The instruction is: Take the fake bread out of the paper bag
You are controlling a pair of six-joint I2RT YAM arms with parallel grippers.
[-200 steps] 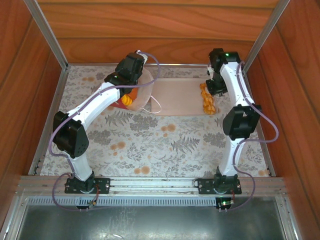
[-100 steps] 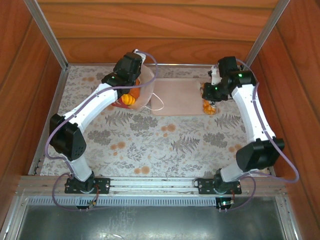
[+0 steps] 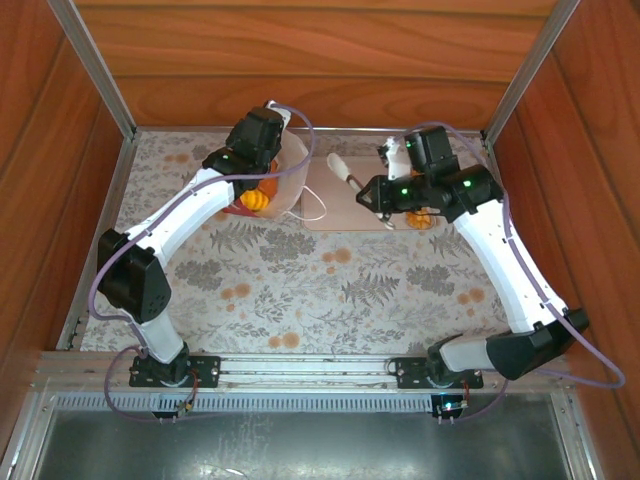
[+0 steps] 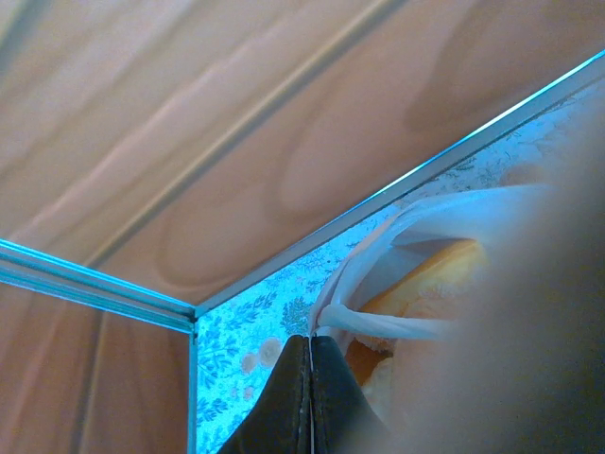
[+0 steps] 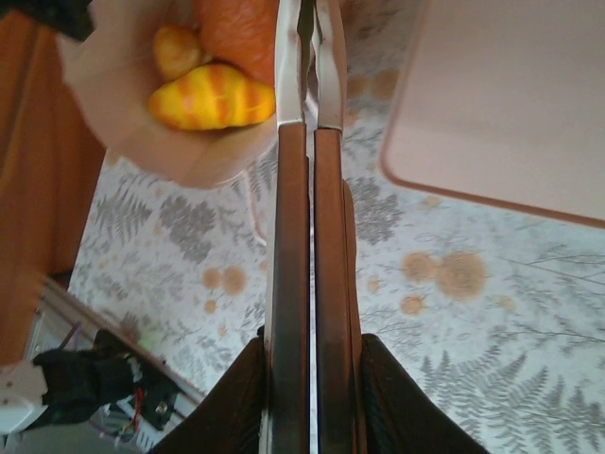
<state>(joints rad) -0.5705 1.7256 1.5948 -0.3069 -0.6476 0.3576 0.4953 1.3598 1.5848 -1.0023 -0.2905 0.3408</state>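
Observation:
The paper bag [image 3: 288,180] stands upright at the back left, its mouth facing up. My left gripper [image 3: 258,160] is shut on the bag's white rim [image 4: 352,284], and in the left wrist view the fingertips [image 4: 301,355] are pinching paper. Orange fake bread [image 3: 255,197] shows inside the bag; in the right wrist view it appears as a striped croissant [image 5: 210,99]. My right gripper [image 5: 310,345] is shut on metal tongs [image 5: 307,218]. The tongs are closed, with their tips near the bag mouth [image 5: 142,142]. More fake bread [image 3: 420,215] lies at the tray's right end.
The flat pale pink tray [image 3: 350,200] sits at the back centre, right of the bag. Wooden walls and metal rails [image 3: 95,65] close in the floral table top on three sides. The bag's white cord handle [image 3: 315,212] trails onto the tray's edge.
My right arm has swung left from the bread on the tray's right end, carrying the tongs toward the bag, and the tongs have closed. The left arm has hardly moved.

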